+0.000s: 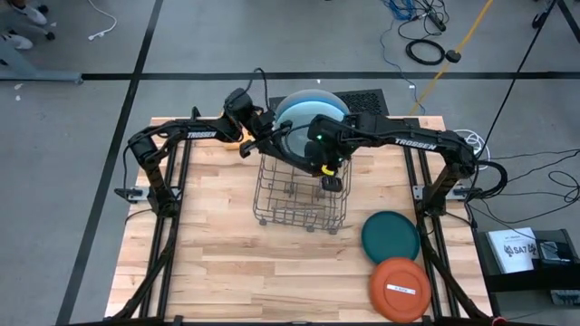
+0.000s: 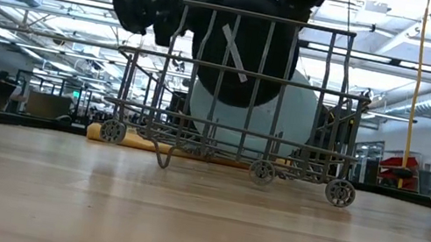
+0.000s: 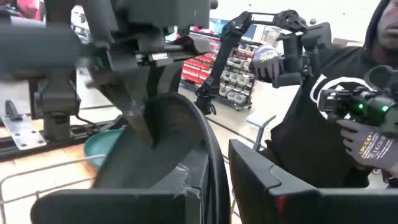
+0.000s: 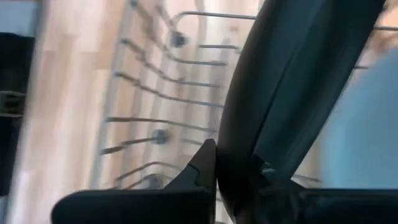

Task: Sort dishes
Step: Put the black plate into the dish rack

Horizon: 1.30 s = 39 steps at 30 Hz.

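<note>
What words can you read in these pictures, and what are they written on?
"TROSSEN": on the right arm.
"TROSSEN", small: on the left arm.
White sticker on the orange plate: too small to read.
White box beside the table: blurred.

Two plates upright in rack; two plates flat on table, right

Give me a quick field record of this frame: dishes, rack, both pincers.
rack: wire rack mid-table, standing on the wooden table
grey plate: upright on edge at the rack's far end
blue plate: upright just in front of the grey plate
teal plate: flat on table, right of rack
orange plate: flat, nearest corner on right, overlapping the teal plate's edge
left pincer: part open at black plate rim
right pincer: shut on black plate rim
</note>
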### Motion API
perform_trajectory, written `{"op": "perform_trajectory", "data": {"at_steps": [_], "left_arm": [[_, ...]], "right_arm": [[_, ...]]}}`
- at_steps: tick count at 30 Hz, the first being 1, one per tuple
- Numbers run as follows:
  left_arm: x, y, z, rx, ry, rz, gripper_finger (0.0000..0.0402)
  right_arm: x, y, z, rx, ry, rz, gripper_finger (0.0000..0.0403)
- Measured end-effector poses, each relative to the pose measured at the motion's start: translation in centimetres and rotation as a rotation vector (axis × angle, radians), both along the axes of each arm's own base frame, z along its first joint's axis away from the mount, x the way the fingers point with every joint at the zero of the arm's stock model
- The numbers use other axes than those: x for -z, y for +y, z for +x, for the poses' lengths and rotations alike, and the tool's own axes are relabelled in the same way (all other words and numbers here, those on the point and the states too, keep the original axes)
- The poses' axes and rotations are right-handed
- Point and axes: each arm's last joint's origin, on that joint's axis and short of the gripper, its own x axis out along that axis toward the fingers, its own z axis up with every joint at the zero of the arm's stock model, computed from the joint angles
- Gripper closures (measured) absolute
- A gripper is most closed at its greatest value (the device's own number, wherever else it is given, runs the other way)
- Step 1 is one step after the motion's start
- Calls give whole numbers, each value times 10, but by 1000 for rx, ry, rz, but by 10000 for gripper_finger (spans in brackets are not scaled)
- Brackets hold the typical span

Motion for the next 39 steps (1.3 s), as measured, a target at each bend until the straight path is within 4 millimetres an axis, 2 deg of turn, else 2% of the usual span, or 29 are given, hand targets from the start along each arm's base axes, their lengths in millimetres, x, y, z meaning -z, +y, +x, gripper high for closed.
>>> {"op": "perform_trajectory", "data": {"at_steps": [6,13,18,23,26,32,36,39], "left_arm": [[-26,3,-17,-11,-46,46,345],[-42,10,-35,-66,-62,58,345],[-23,12,-35,-79,-23,22,345],[-25,22,-44,-209,-61,21,345],[-43,20,-53,-271,-134,61,345],[-87,9,-78,-425,-332,145,345],[-116,-4,-100,-508,-461,195,345],[-133,-15,-114,-517,-515,229,345]], "right_arm": [[5,5,-7,-51,76,131,394],[4,6,-8,-52,76,139,394],[1,6,-9,-62,61,135,394],[-8,3,-3,-13,-53,1,394],[-21,3,-6,18,-138,-74,394],[-57,9,-29,72,-299,-203,394],[-83,22,-54,35,-423,-217,394],[-89,30,-81,-9,-515,-198,394]]}}
